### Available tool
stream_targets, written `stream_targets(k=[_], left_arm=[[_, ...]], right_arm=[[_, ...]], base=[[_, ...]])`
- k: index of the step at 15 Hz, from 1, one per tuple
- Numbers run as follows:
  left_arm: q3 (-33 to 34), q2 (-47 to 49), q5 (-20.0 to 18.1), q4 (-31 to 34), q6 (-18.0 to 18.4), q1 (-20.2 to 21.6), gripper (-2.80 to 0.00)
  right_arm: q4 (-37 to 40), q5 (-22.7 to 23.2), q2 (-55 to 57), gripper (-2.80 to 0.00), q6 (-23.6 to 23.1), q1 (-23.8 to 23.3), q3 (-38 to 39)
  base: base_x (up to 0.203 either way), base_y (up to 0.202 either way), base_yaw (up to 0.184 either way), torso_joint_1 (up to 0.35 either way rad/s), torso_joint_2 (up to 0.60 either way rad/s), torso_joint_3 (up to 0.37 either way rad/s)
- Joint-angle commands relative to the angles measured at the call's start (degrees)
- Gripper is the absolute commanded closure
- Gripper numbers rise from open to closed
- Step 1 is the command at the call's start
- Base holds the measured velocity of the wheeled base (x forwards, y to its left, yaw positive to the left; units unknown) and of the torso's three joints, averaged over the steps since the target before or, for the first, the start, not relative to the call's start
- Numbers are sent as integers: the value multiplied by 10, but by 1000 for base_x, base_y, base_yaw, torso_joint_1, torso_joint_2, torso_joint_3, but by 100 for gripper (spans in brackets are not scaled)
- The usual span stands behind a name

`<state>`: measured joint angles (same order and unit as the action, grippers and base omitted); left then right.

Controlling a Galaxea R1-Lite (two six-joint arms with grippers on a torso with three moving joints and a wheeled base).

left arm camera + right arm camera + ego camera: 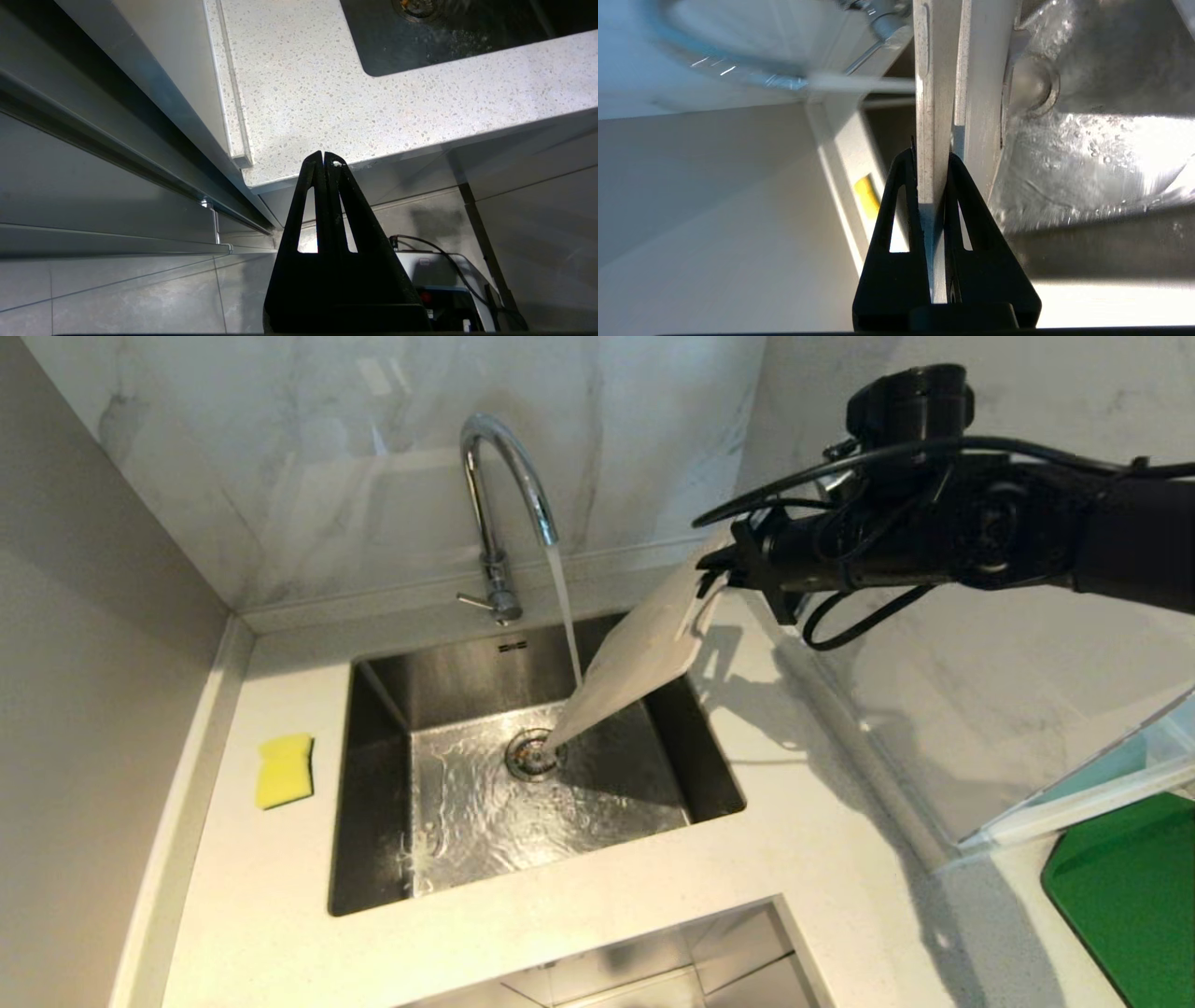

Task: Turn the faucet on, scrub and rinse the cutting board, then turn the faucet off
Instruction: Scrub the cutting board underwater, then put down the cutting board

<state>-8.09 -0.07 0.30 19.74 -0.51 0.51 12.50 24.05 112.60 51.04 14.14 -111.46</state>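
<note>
Over the sink (373, 784), the right gripper (724, 569) pinches the board (635, 663) by its upper edge, holding it tilted so the faucet (495, 504) stream strikes its face and drains off the low corner by the drain (534, 754), probably the rinse. Its arm reaches in level from the right. A sponge (284, 770) lies on the desk (597, 887). Below the desk edge, the left gripper (324, 161) is parked, fingers pressed together, empty.

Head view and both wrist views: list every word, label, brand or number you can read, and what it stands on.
No text can be read.
Sink: small dark mark on its back wall below the faucet, too small to read.
Cutting board, sponge, green board: no text shows.
</note>
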Motion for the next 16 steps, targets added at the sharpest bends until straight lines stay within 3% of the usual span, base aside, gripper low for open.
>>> stream_targets(k=[1, 6, 9, 16], left_arm=[[0, 0, 0, 1, 0, 0, 0], [0, 0, 0, 1, 0, 0, 0], [0, 0, 0, 1, 0, 0, 0], [0, 0, 0, 1, 0, 0, 0]], right_arm=[[60, 1, -85, 0, 3, 1, 0], [184, 0, -196, 0, -7, 1, 0], [281, -1, -246, 0, -55, 1, 0], [286, -17, -274, 0, -49, 0, 23]], base=[[0, 0, 0, 0, 0, 0], [0, 0, 0, 0, 0, 0], [0, 0, 0, 0, 0, 0], [0, 0, 0, 0, 0, 0]])
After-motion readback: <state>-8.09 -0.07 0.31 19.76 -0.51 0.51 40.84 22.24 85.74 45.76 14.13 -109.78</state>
